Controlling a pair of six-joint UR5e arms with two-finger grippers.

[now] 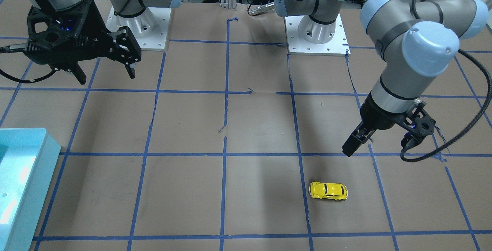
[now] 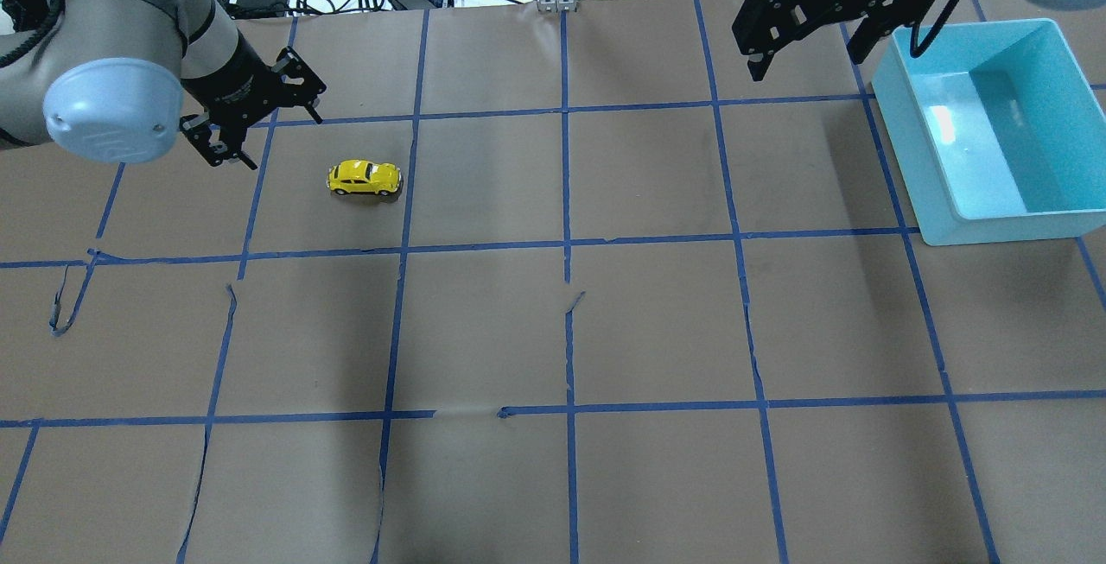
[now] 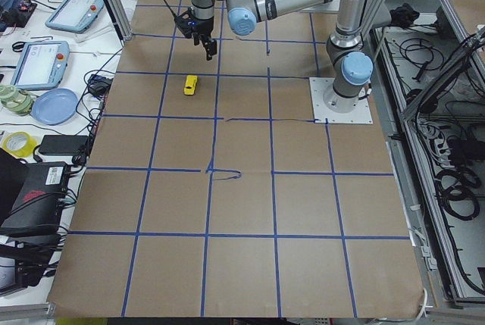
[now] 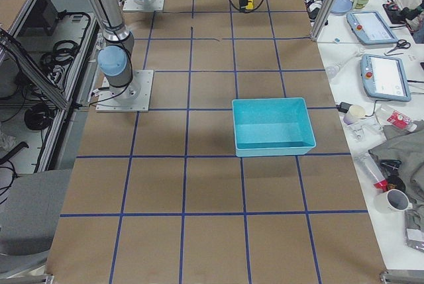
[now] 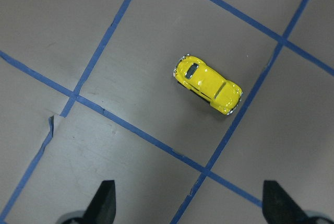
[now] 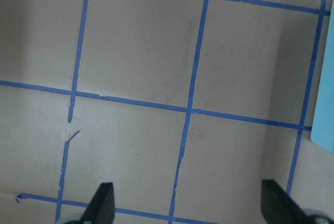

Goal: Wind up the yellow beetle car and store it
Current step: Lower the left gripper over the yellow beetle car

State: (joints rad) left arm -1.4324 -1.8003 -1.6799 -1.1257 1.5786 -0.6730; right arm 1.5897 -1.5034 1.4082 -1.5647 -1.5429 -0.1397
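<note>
The yellow beetle car (image 2: 365,177) stands on its wheels on the brown paper, inside a taped square on my left side; it also shows in the front view (image 1: 328,191) and the left wrist view (image 5: 207,83). My left gripper (image 2: 282,142) is open and empty, hovering above the table just left of and behind the car, apart from it; its fingertips (image 5: 106,199) frame the bottom of the wrist view. My right gripper (image 2: 808,63) is open and empty, raised at the far right beside the bin. The right wrist view shows only paper between its fingertips (image 6: 104,198).
A light-blue open bin (image 2: 994,223) sits at the far right of the table, also seen in the front view (image 1: 27,135) and the right side view (image 4: 271,148). Blue tape lines grid the brown paper. Both arm bases (image 1: 317,35) stand at the robot's edge.
</note>
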